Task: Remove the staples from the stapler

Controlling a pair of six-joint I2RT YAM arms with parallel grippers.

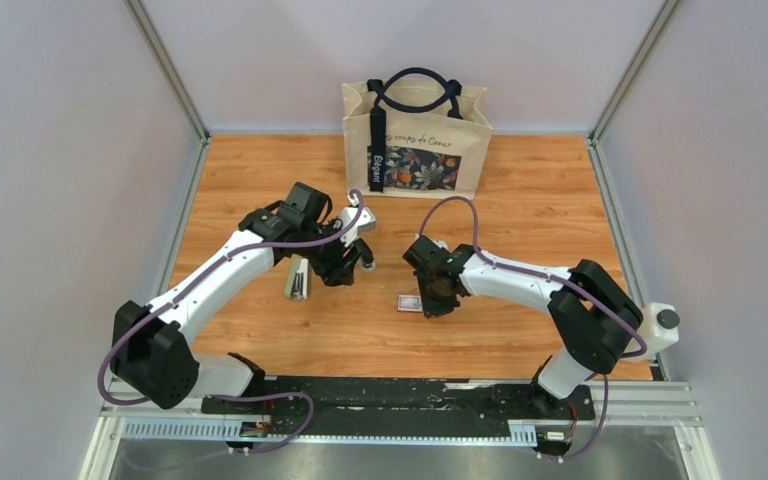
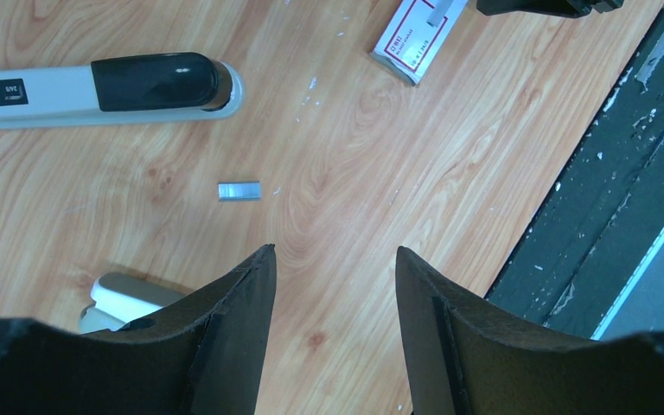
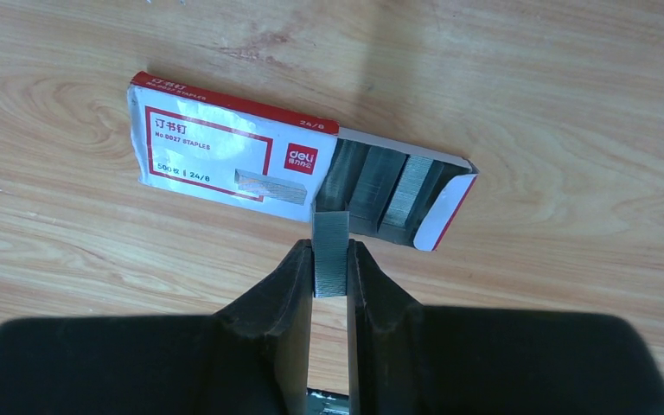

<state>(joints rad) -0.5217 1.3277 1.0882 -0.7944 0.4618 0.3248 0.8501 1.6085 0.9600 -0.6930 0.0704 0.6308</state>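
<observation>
A white stapler (image 2: pixel 104 86) with a black top lies flat at the upper left of the left wrist view. A short loose strip of staples (image 2: pixel 239 190) lies on the wood just below it. My left gripper (image 2: pixel 333 255) is open and empty, above bare wood near that strip. My right gripper (image 3: pixel 330 259) is shut on a strip of staples (image 3: pixel 330 246) and holds it just over the open end of a red and white staple box (image 3: pixel 216 156). The box also shows in the top view (image 1: pixel 409 303), beside the right gripper (image 1: pixel 438 295).
A white and grey long object (image 1: pixel 297 280) lies left of the left gripper (image 1: pixel 345 265); it also shows in the left wrist view (image 2: pixel 125 298). A tote bag (image 1: pixel 416 140) stands at the back. The black front rail (image 1: pixel 410 392) borders the table's near edge.
</observation>
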